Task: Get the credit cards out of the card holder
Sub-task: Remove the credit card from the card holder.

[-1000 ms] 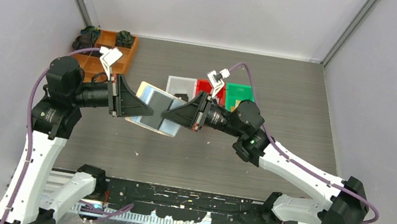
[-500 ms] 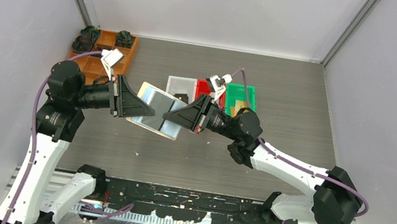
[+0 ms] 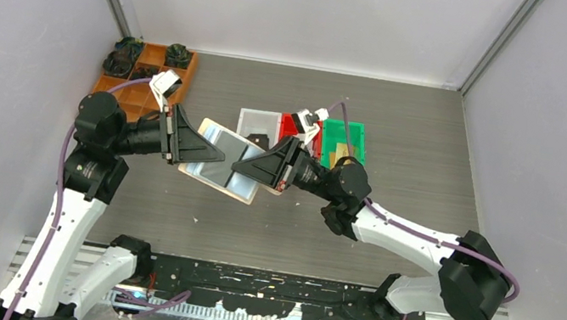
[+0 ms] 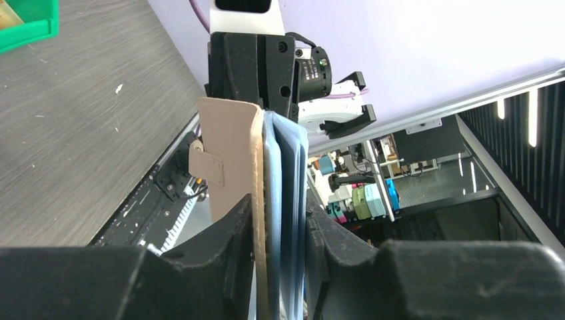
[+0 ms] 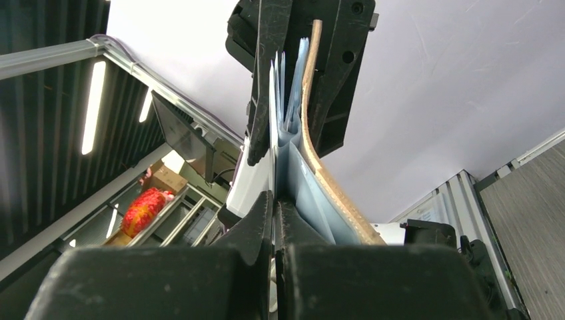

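Observation:
The card holder (image 3: pixel 222 159), tan outside with blue-grey pockets, hangs open above the table between both grippers. My left gripper (image 3: pixel 197 149) clamps its left half: one finger lies on the tan cover (image 4: pixel 230 160), the other on the blue pockets, in the left wrist view (image 4: pixel 280 213). My right gripper (image 3: pixel 240 167) is shut on a thin pale leaf at the holder's right edge (image 5: pixel 274 200). Whether that leaf is a credit card or a pocket I cannot tell. A black credit card (image 3: pixel 260 136) lies in the white bin and a gold one (image 3: pixel 343 151) in the green bin.
White bin (image 3: pixel 252 117), red bin (image 3: pixel 292 124) and green bin (image 3: pixel 357 134) stand in a row behind the grippers. An orange-brown compartment tray (image 3: pixel 143 78) with dark objects sits at the back left. Grey walls close in on both sides.
My right gripper has closed on the holder's edge and its arm has swung leftward. The holder has shifted slightly toward the near side. The left arm swung a little rightward.

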`<state>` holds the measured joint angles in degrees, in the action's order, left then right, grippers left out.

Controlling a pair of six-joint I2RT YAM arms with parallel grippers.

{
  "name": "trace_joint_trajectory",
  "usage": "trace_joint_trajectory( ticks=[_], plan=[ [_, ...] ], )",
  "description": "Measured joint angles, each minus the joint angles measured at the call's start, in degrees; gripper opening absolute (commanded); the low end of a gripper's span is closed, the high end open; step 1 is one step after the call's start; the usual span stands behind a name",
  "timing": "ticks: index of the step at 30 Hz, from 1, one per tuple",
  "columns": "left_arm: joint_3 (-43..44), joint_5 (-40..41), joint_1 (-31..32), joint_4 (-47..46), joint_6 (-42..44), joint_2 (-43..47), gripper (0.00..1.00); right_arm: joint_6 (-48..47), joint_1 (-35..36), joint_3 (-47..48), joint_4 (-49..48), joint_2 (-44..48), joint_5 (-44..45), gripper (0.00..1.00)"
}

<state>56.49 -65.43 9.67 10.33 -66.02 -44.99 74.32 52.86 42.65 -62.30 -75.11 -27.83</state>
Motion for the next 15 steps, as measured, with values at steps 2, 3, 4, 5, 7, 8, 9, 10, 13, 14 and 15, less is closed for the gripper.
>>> trace_joint_trajectory(
  ticks=[2,3,4,5,7,8,9,10,13,14,15],
  plan=[
    [-0.11,0.07,0.0,-0.24,-0.61,0.02,0.2,0.2,0.07,0.37,-0.26,-0.76,-0.31,0.01],
    [-0.11,0.09,0.0,-0.33,-0.83,0.04,0.17,0.28,0.07,0.63,-0.31,-1.05,-0.5,0.01],
    [-0.11,0.24,-0.04,-0.39,-0.9,0.11,0.15,0.44,0.07,0.87,-0.33,-1.18,-0.61,0.02],
    [-0.11,0.35,-0.04,-0.48,-1.01,0.13,0.13,0.52,0.04,0.96,-0.52,-1.27,-0.61,0.06],
    [-0.09,0.39,-0.04,-0.68,-1.07,0.15,0.1,0.63,0.04,0.96,-0.98,-1.29,-0.63,0.16],
    [-0.04,0.48,-0.04,-0.72,-1.09,0.15,0.09,0.79,0.04,0.96,-1.11,-1.29,-0.57,0.19],
    [-0.04,0.5,-0.04,-0.72,-1.09,0.15,0.07,0.9,0.04,0.92,-1.33,-1.29,-0.5,0.23],
    [-0.04,0.52,-0.04,-0.72,-1.09,0.15,0.06,0.98,0.07,0.87,-1.84,-1.29,-0.42,0.28],
    [0.07,0.94,-0.04,-0.72,-1.2,0.13,0.04,1.42,0.07,0.55,-3.52,-1.29,0.0,0.34],
    [0.07,1.01,-0.04,-0.72,-1.25,0.13,0.04,1.51,0.07,0.52,-4.09,-1.29,0.17,0.35],
    [0.09,1.07,-0.04,-0.74,-1.31,0.13,0.04,1.51,0.07,0.52,-4.44,-1.29,0.31,0.34]
  ],
)
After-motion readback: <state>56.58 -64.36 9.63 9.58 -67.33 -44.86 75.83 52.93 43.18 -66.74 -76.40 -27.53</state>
